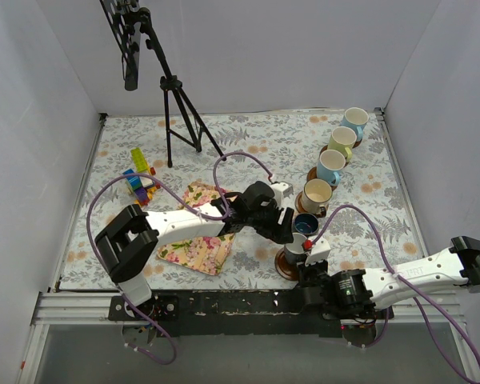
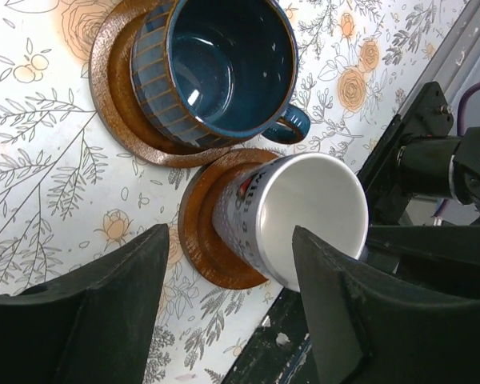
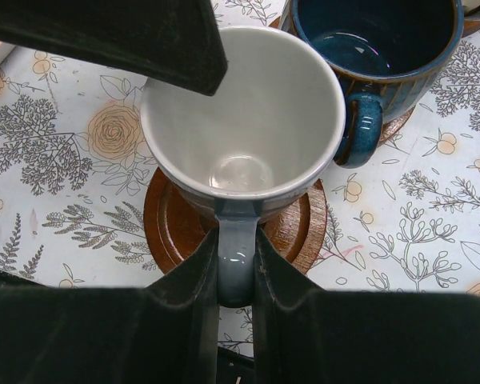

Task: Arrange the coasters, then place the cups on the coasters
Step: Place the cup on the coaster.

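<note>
We find the right gripper (image 3: pixel 236 264) clamped on the grey-white cup (image 3: pixel 240 120) by its handle, the cup on its coaster (image 3: pixel 164 228). The left gripper (image 2: pixel 228 252), jaws apart, crowds the rim; the navy cup (image 3: pixel 384 48) stands just beside.

The top external camera looks steeply down from high behind the near edge of the table (image 1: pixel 248 136), taking in its whole top. Both wrist cameras hang close over that near edge, facing down. They share the grey-white cup (image 3: pixel 240 112), its coaster (image 3: pixel 164 228) and the navy cup (image 3: pixel 384 48).
</note>
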You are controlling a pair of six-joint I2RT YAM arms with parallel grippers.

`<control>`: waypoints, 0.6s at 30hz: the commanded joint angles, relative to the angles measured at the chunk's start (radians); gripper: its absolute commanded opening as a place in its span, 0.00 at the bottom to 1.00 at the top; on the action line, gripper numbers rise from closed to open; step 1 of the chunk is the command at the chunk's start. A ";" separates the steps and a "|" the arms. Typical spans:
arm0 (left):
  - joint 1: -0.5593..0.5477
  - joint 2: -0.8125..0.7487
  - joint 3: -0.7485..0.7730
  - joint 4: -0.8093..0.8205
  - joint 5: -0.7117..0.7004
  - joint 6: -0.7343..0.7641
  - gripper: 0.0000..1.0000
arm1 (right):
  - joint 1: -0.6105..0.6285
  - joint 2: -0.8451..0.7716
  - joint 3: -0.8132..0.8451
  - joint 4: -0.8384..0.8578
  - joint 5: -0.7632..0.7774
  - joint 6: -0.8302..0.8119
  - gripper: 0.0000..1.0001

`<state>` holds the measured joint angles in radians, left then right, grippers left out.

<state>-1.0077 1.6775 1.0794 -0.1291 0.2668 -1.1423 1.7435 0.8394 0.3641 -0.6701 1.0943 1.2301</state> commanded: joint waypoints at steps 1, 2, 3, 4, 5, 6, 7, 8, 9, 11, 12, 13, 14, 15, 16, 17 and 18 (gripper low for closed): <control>-0.026 0.028 0.068 -0.013 -0.050 0.033 0.59 | 0.246 0.000 -0.002 0.010 0.010 0.014 0.01; -0.029 0.039 0.077 -0.018 -0.063 0.036 0.57 | 0.246 0.000 -0.002 0.010 0.010 0.014 0.01; -0.034 0.045 0.085 -0.024 -0.076 0.041 0.56 | 0.248 0.000 -0.002 0.013 0.009 0.011 0.01; -0.037 0.048 0.089 -0.030 -0.086 0.042 0.54 | 0.246 0.001 -0.002 0.015 0.009 0.011 0.01; -0.040 0.054 0.096 -0.033 -0.093 0.046 0.51 | 0.246 0.003 -0.002 0.015 0.009 0.011 0.01; -0.045 0.056 0.102 -0.035 -0.101 0.046 0.48 | 0.246 0.003 -0.002 0.014 0.009 0.011 0.01; -0.048 0.056 0.105 -0.037 -0.109 0.049 0.43 | 0.246 0.003 -0.002 0.015 0.009 0.011 0.01; -0.052 0.059 0.106 -0.038 -0.116 0.050 0.39 | 0.246 0.003 -0.002 0.014 0.009 0.011 0.01; -0.057 0.059 0.109 -0.040 -0.123 0.052 0.36 | 0.246 0.003 -0.002 0.014 0.009 0.011 0.01; -0.063 0.064 0.114 -0.047 -0.133 0.056 0.28 | 0.246 0.000 -0.002 0.012 0.010 0.009 0.01; -0.066 0.064 0.116 -0.050 -0.141 0.058 0.26 | 0.246 0.000 -0.001 0.012 0.009 0.009 0.01; -0.069 0.064 0.117 -0.056 -0.147 0.062 0.23 | 0.248 0.000 -0.001 0.014 0.009 0.011 0.01; -0.074 0.062 0.119 -0.058 -0.152 0.064 0.19 | 0.246 0.001 -0.001 0.012 0.010 0.011 0.01; -0.077 0.062 0.120 -0.063 -0.156 0.067 0.16 | 0.246 0.003 0.001 0.012 0.009 0.009 0.01; -0.081 0.062 0.120 -0.064 -0.161 0.069 0.13 | 0.246 0.004 0.004 0.010 0.009 0.008 0.01; -0.084 0.060 0.117 -0.066 -0.166 0.070 0.10 | 0.246 0.009 0.006 0.010 0.010 0.006 0.01; -0.086 0.060 0.120 -0.069 -0.167 0.070 0.07 | 0.246 0.009 0.010 0.007 0.010 0.006 0.01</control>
<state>-1.0817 1.7466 1.1687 -0.1665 0.1360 -1.1000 1.7435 0.8402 0.3641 -0.6655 1.0939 1.2232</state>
